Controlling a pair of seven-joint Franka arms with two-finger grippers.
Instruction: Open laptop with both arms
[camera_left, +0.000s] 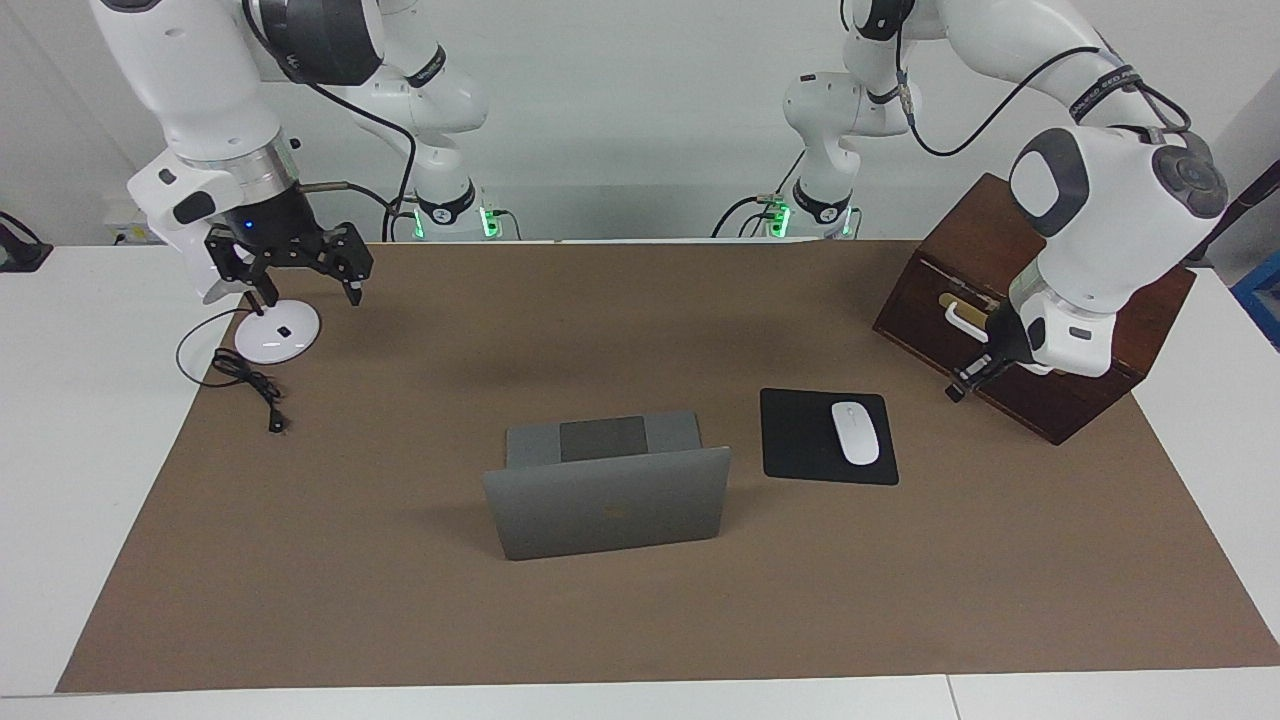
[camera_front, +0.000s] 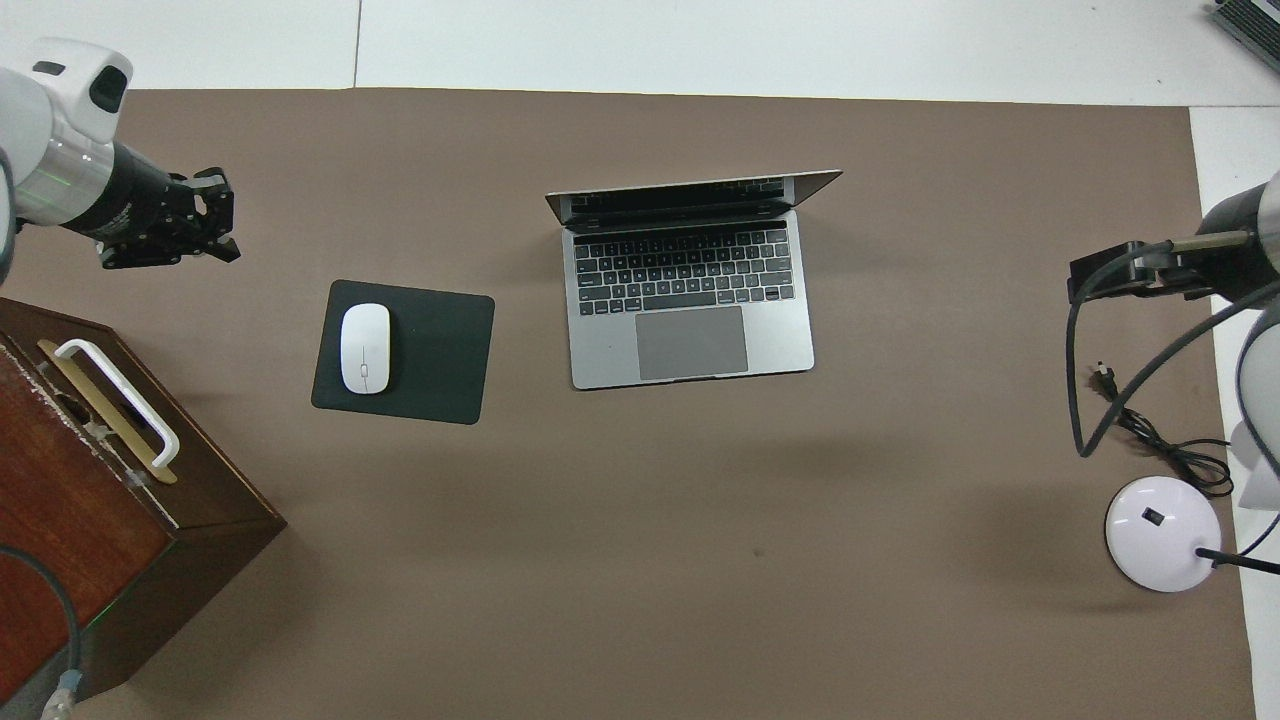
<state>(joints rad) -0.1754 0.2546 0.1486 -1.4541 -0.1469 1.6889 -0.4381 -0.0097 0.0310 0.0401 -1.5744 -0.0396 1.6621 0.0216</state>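
The silver-grey laptop (camera_left: 610, 515) (camera_front: 690, 300) stands open in the middle of the brown mat, its lid upright and its keyboard toward the robots. My left gripper (camera_left: 958, 390) (camera_front: 218, 228) hangs shut and holding nothing beside the wooden box, over the mat toward the left arm's end, apart from the laptop. My right gripper (camera_left: 308, 295) (camera_front: 1088, 282) is raised over the mat's edge toward the right arm's end, near the lamp base, with its fingers spread open and nothing between them.
A white mouse (camera_left: 855, 432) lies on a black mouse pad (camera_left: 795, 440) beside the laptop. A dark wooden box (camera_left: 920, 290) with a white handle stands at the left arm's end. A white round lamp base (camera_left: 278, 335) and black cable (camera_left: 250, 385) lie at the right arm's end.
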